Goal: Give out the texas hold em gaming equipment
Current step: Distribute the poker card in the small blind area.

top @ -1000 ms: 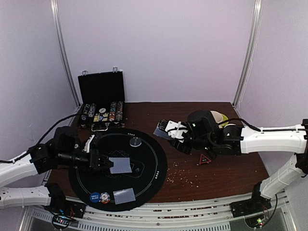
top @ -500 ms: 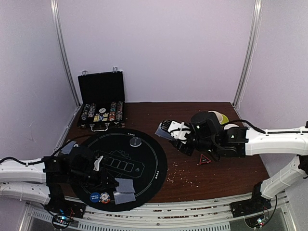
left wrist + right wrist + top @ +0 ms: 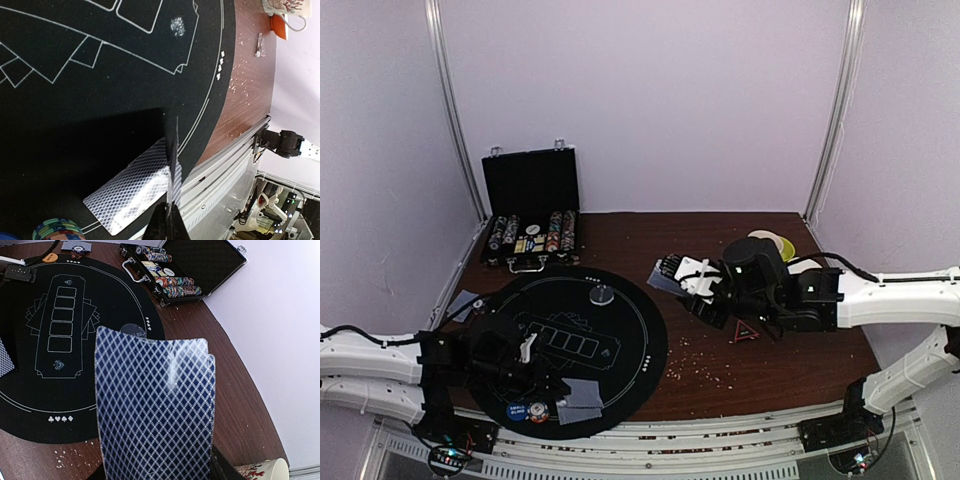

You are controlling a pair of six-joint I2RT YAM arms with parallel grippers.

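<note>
My left gripper (image 3: 550, 386) is shut on one grey-blue-backed card, seen edge-on in the left wrist view (image 3: 173, 185). It holds the card low over another card (image 3: 131, 194) that lies face down at the near edge of the round black mat (image 3: 620, 345). A blue disc (image 3: 517, 410) and a red-white disc (image 3: 538, 410) lie beside that card. My right gripper (image 3: 688, 285) is shut on the deck (image 3: 155, 410) above the brown table, right of the mat. A clear grey disc (image 3: 602, 295) lies at the mat's far side. An orange disc (image 3: 49, 258) and another card (image 3: 77, 245) lie at the mat's left.
The open black chip case (image 3: 532, 215) stands at the back left. A white patterned mug (image 3: 260, 471) and a small red triangle (image 3: 744, 332) are under and near my right arm. Crumbs are scattered on the table (image 3: 720, 375) right of the mat.
My left gripper has pulled back from the mat's middle to its near edge, carrying the card down next to the lying one. My right arm has drifted slightly right with the deck.
</note>
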